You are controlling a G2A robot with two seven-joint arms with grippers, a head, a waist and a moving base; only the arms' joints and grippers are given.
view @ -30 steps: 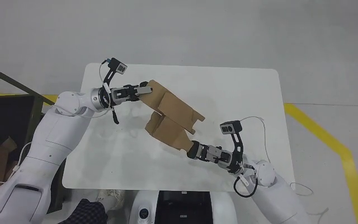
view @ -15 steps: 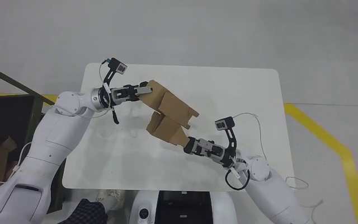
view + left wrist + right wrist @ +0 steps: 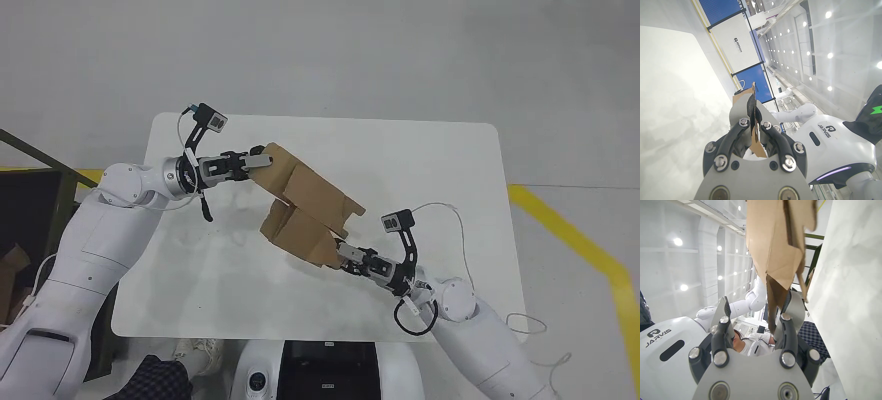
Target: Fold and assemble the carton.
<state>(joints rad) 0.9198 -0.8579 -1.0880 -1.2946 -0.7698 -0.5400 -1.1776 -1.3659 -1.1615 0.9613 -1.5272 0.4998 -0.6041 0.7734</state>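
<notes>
The brown carton [image 3: 305, 205], half-folded with its flaps loose, is held over the middle of the white surface [image 3: 440, 160] between the two arms; whether it touches the surface cannot be told. The left claw [image 3: 262, 160] is pressed together on the carton's far end, pinching a thin cardboard edge between its pads. The right claw [image 3: 345, 256] is at the opposite, nearer corner, fingers spread — a hanging flap lies between them, against one finger and apart from the other.
</notes>
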